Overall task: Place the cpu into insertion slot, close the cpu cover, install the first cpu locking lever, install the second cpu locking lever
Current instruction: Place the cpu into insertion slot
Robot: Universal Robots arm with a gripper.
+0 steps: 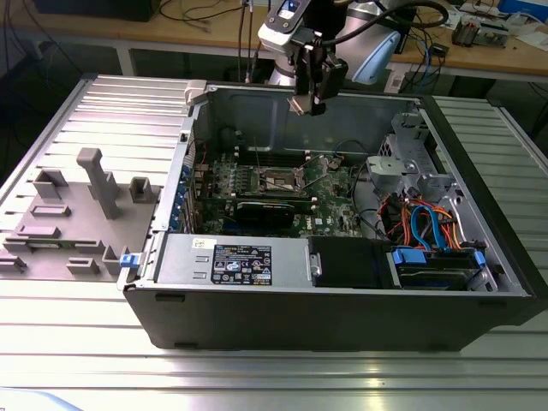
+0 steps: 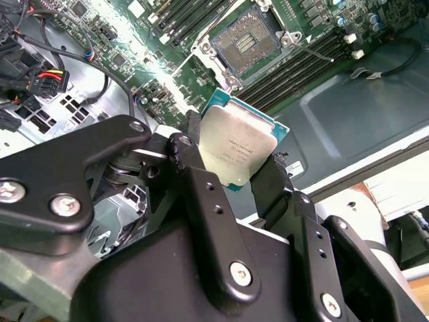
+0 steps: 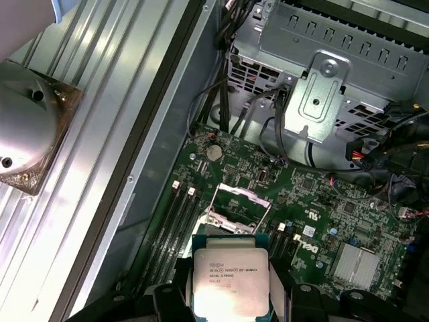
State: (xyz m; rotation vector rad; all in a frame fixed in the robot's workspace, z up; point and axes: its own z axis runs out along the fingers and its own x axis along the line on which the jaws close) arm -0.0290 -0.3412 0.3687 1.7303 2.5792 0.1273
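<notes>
While the claw hangs over the back wall of the open computer case, its black fingers are clamped on opposite edges of the cpu. The chip sits well above the insertion slot, which lies uncovered on the green board inside the case.

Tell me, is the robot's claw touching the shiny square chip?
Touching. In the second wrist view the gripper pinches the cpu between its black fingers, with no gap.
</notes>
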